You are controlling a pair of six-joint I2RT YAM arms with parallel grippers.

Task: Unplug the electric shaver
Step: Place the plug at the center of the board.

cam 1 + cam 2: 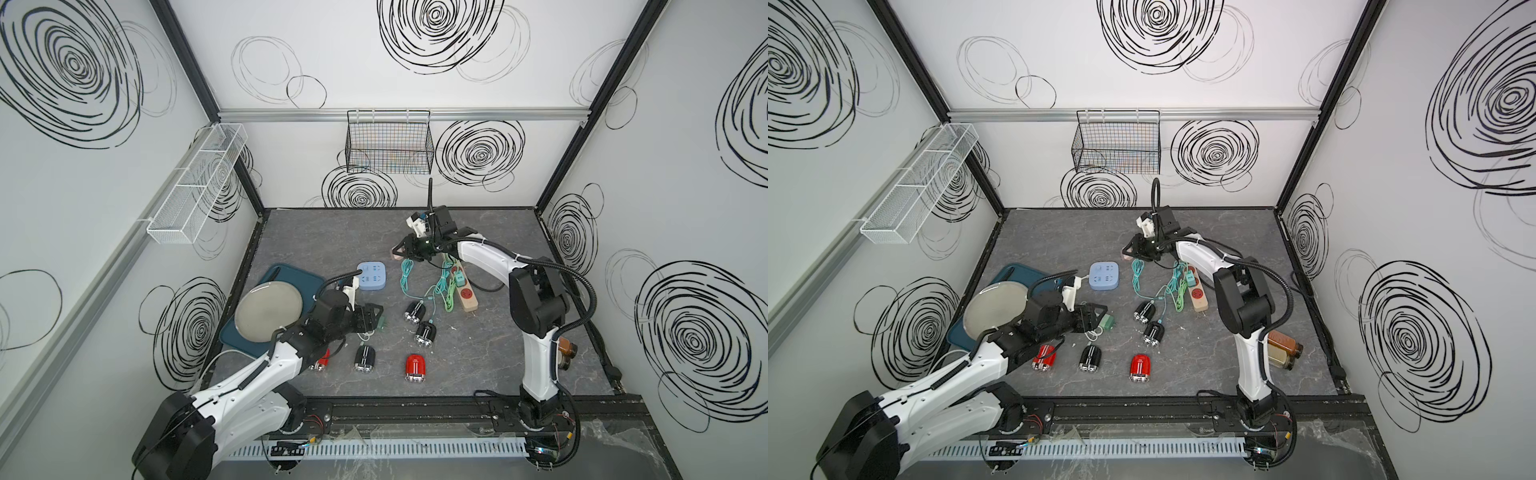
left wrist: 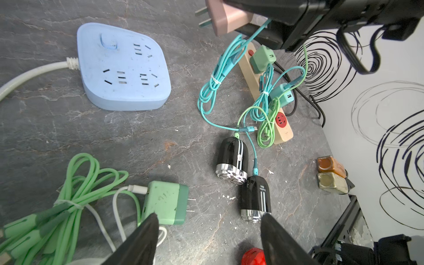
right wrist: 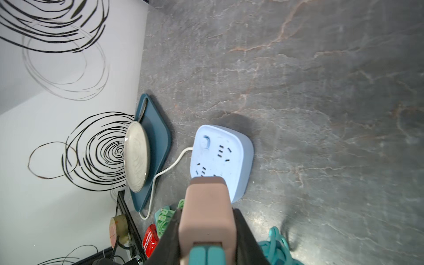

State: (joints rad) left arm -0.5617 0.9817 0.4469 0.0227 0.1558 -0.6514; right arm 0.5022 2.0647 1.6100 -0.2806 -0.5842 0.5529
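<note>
Our right gripper clamped the pink plug clear of the beige power strip — its teal cable ran down to a loose connector on the table. Our left gripper gaped wide beside a green adapter.

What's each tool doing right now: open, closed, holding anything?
Left tool: open, holding nothing.
Right tool: closed on the pink plug adapter.
</note>
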